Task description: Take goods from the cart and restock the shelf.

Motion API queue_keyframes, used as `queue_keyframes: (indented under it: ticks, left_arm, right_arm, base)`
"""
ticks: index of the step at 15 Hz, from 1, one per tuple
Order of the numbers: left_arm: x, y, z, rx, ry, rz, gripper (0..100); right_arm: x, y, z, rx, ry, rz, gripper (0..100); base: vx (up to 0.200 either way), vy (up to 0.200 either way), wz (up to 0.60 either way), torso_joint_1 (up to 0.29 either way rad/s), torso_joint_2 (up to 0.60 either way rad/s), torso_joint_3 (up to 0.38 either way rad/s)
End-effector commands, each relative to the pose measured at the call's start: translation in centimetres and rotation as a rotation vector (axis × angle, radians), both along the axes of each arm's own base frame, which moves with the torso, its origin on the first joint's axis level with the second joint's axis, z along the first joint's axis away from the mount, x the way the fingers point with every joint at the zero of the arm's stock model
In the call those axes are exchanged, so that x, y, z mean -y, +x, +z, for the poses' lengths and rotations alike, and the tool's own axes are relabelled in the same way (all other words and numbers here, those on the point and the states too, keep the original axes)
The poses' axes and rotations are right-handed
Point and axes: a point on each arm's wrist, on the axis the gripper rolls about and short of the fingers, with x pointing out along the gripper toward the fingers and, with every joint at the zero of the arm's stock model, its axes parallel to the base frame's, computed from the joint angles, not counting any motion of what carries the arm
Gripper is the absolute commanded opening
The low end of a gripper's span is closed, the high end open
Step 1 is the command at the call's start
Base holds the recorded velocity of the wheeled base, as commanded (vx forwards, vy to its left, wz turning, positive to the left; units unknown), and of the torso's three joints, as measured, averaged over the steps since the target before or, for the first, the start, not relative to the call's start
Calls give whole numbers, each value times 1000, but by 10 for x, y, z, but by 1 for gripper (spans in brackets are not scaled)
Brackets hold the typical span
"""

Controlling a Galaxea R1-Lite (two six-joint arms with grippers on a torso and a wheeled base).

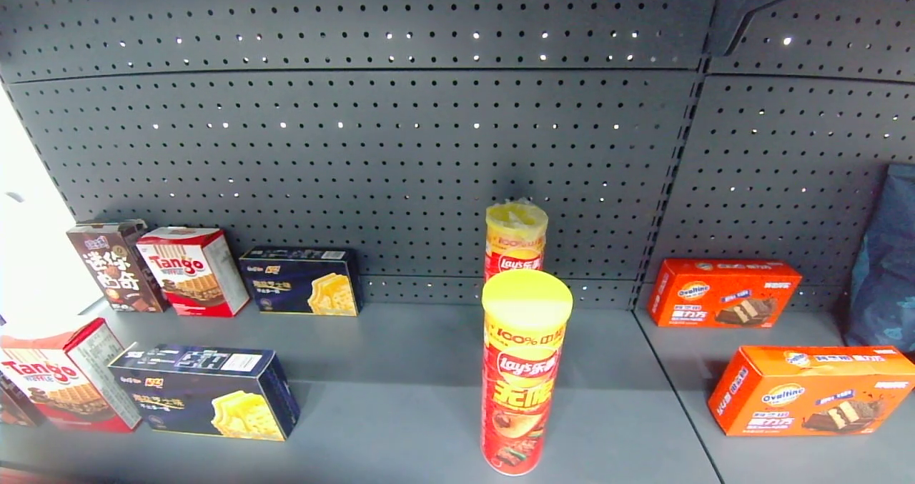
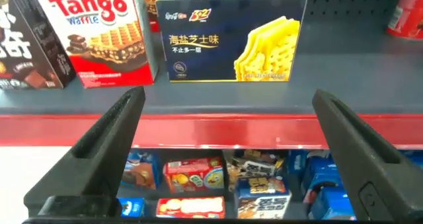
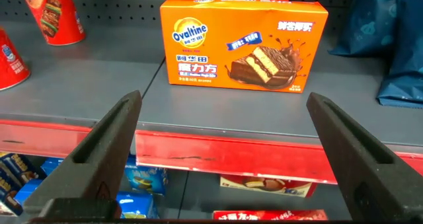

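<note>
Head view: chip cans (image 1: pixel 527 369) | left wrist view: left tool (image 2: pixel 228 94) spread, lower-shelf packs (image 2: pixel 195 174)

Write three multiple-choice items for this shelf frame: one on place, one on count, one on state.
1. Where on the shelf does the front chip can stand?
A) directly before the rear chip can
B) at its far left end
C) at its right edge, lying flat

2. How many orange boxes does the head view show?
A) one
B) two
C) four

3. The left end effector is:
A) shut on a box
B) shut on a can
C) open and empty

Key: 1A, the two cans line up front to back; 2B, one stands behind the other at the right; 3C, its fingers stand wide apart with nothing between.
</note>
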Motion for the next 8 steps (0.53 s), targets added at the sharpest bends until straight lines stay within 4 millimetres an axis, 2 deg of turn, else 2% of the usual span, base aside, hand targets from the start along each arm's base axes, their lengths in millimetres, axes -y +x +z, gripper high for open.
queue_keyframes:
  ticks: [1, 8]
  left_arm:
    - [0, 0, 0, 4, 0, -1, 100]
    - [0, 0, 0, 4, 1, -4, 100]
  right_arm:
    - [0, 0, 0, 0, 0, 1, 100]
    - [0, 0, 0, 2, 0, 1, 100]
  base:
    - [0, 0, 0, 0, 0, 0]
    - [0, 0, 0, 0, 0, 0]
